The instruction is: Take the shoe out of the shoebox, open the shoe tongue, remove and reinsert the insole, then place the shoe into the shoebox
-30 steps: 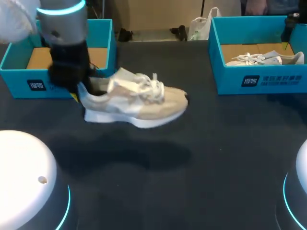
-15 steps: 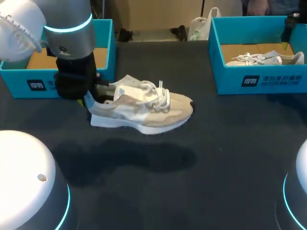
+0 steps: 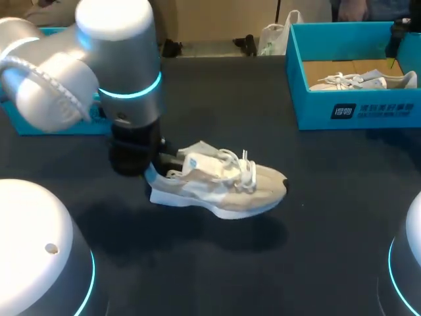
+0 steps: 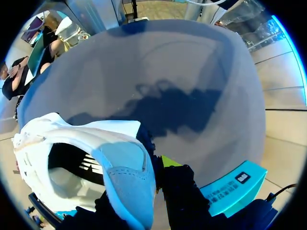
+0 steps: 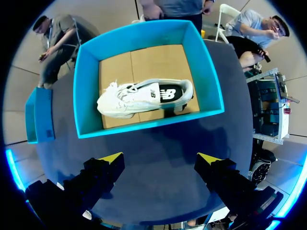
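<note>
A beige and white shoe (image 3: 223, 184) hangs just over the dark table, toe pointing right, with its shadow below it. My left gripper (image 3: 154, 172) is shut on its heel. In the left wrist view the heel collar (image 4: 127, 175) sits pinched between the fingers, and one yellow fingertip (image 4: 168, 160) shows beside it. The left shoebox (image 3: 20, 122) at the back left is mostly hidden by my left arm. My right gripper (image 5: 159, 158) hovers open above the right shoebox (image 5: 148, 125), with nothing between its fingers.
The right shoebox (image 3: 355, 108) at the back right holds a second white shoe (image 3: 365, 80) on cardboard. A white plastic bag (image 3: 273, 36) lies at the table's far edge. The left box's teal wall (image 4: 230, 187) is behind the left gripper.
My left arm has carried the shoe away from the left shoebox, toward the front and right of the table. The grip on the heel is the same. The right gripper has not moved.
</note>
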